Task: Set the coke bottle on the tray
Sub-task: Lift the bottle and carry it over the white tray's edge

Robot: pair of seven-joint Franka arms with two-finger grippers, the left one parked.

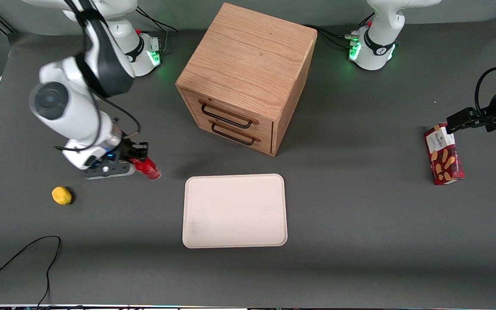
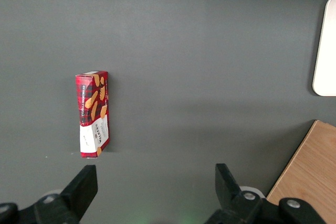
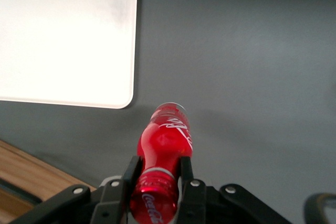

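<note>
The table point(image 1: 360, 241) carries a wooden drawer cabinet point(image 1: 248, 73), with the tray point(image 1: 234, 211) lying in front of its drawers. Toward the working arm's end, the tool point(image 1: 138, 160) is clenched on the coke bottle point(image 1: 147, 168), held tilted near the tray; it has cleared the table. To do this step well, keep it lifted, carry it over the rim, and lower it mid-tray. A cookie box point(image 1: 444, 155) and a yellow ball point(image 1: 61, 195) lie well clear; nothing blocks the path.
</note>
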